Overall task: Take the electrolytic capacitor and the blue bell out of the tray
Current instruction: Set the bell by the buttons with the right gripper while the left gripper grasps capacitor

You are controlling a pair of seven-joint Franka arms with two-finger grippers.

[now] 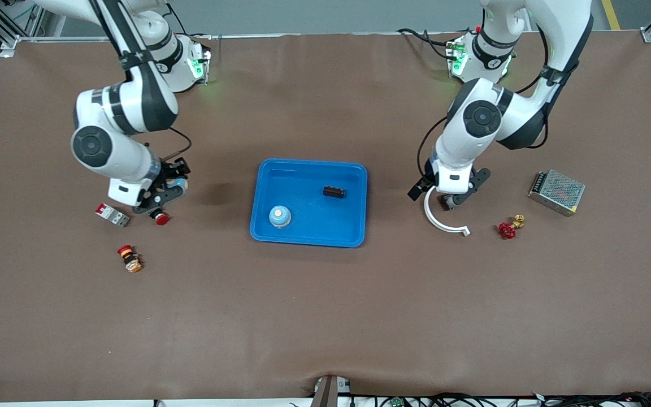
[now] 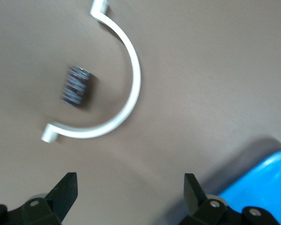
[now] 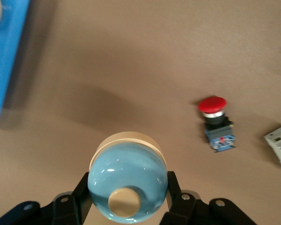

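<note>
Risk of a clumsy release first: right gripper (image 1: 163,196) clamped on the held blue bell (image 3: 128,180), well above the table toward the right arm's end, close to a red push button (image 3: 214,123) and a grey breaker (image 1: 112,215). Could knock the button when set down, or drop the dome tilted and send it rolling. Second blue bell (image 1: 280,216) sitting in the tray (image 1: 308,240) with the electrolytic capacitor, which lies on its side. Left gripper (image 2: 129,180) spread wide, holding nothing, over the table by a white curved clip (image 2: 126,84) with a small dark block inside it, near the tray. Capacitor likely to roll if brushed.
</note>
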